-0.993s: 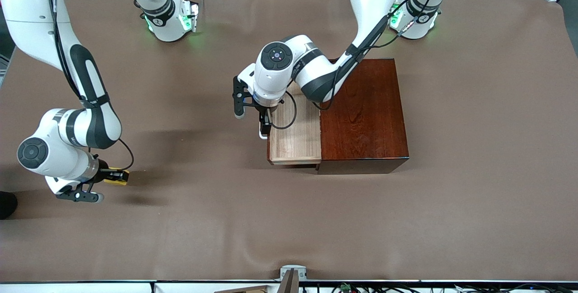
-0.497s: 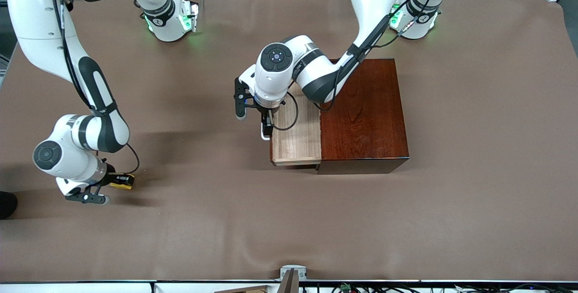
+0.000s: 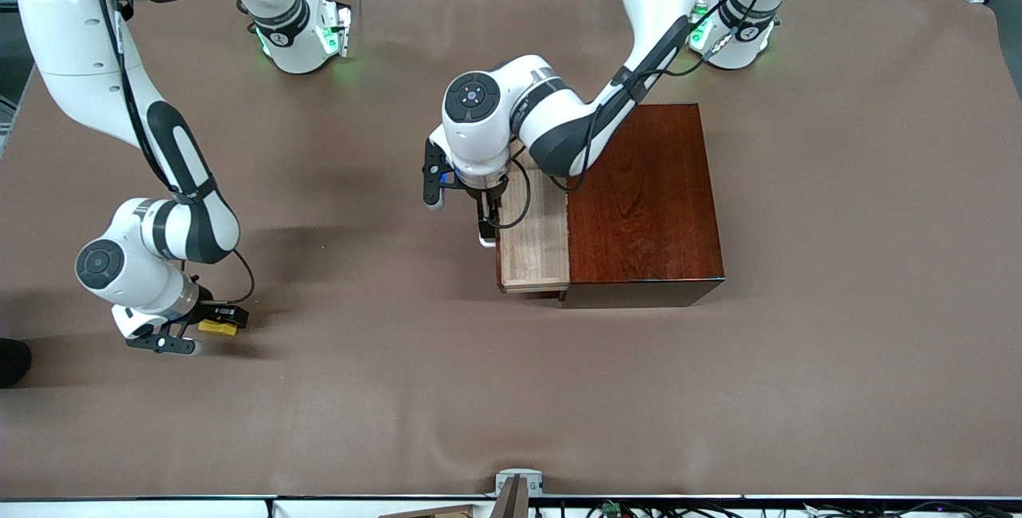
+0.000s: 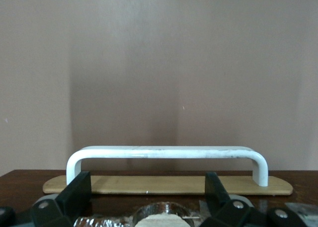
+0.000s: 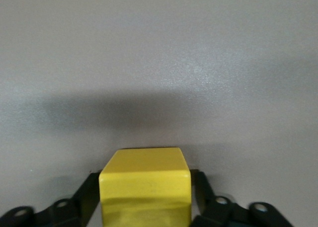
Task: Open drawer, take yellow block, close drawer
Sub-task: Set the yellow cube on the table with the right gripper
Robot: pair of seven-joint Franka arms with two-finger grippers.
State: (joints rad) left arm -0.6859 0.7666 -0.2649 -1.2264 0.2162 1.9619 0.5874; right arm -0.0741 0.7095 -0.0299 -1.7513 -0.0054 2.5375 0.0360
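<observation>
- Two pincers are in use. The left pincer (image 3: 485, 235) is at the drawer (image 3: 533, 251), and the right pincer (image 3: 227, 315) is low over the counter (image 3: 511, 390) toward the right arm's end.
- The yellow block (image 5: 145, 180) sits within the right pincer, at or just above the brown cloth and well apart from the drawer. It looks taken out and brought here to be set aside. I cannot tell whether the pincer is clamping it or has let go.
- The left pincer's jaws stand wide apart against the dark drawer front, and the white handle (image 4: 166, 152) runs crosswise just past them. They grip nothing, which I judge suits pushing the front rather than pulling.
- The drawer is partly out of the mahogany box (image 3: 643, 199), on the side toward the right arm's end. The pale tray floor that shows is bare, so closing it looks like the remaining step.
- No brand, label or writing can be read. Green lights glow at both arm bases.
</observation>
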